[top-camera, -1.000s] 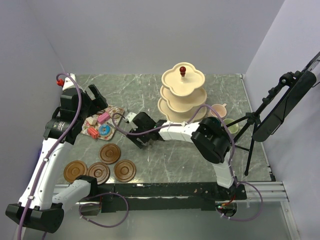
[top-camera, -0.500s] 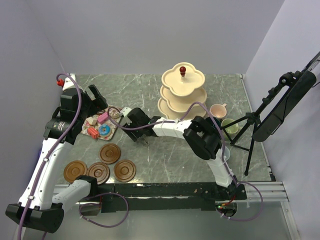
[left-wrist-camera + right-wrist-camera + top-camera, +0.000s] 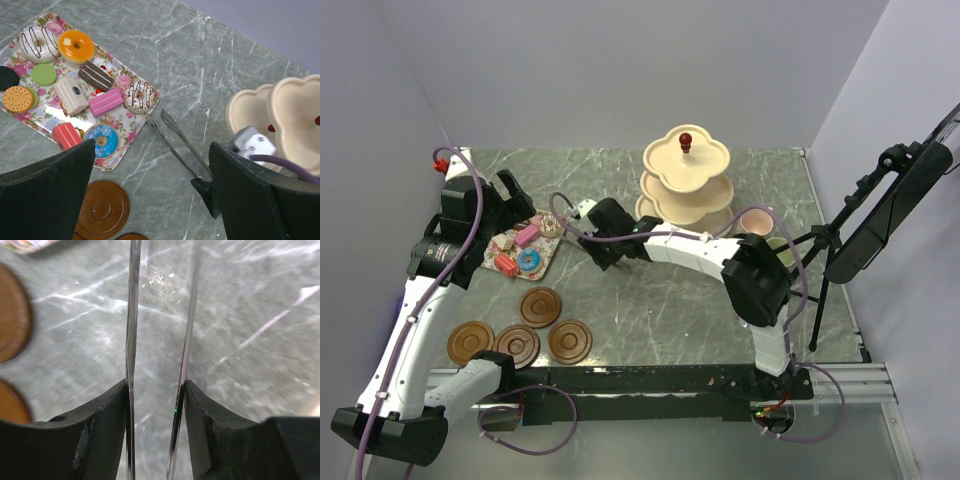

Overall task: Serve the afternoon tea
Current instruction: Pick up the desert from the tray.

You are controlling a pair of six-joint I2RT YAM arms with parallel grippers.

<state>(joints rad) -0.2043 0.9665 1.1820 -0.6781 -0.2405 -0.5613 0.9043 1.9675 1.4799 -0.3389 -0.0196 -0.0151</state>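
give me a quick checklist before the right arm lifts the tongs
1. tongs inside the right pincer: ok, both blades touch its fingers
2. left pincer open, holding nothing: ok
3. cakes on the floral tray: ok
4. top tier of the stand free: ok
5. grip firm enough to lift: cannot tell

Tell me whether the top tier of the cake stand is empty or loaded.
Empty: the top tier shows only bare cream surface around its red knob; the cakes lie on the floral tray.
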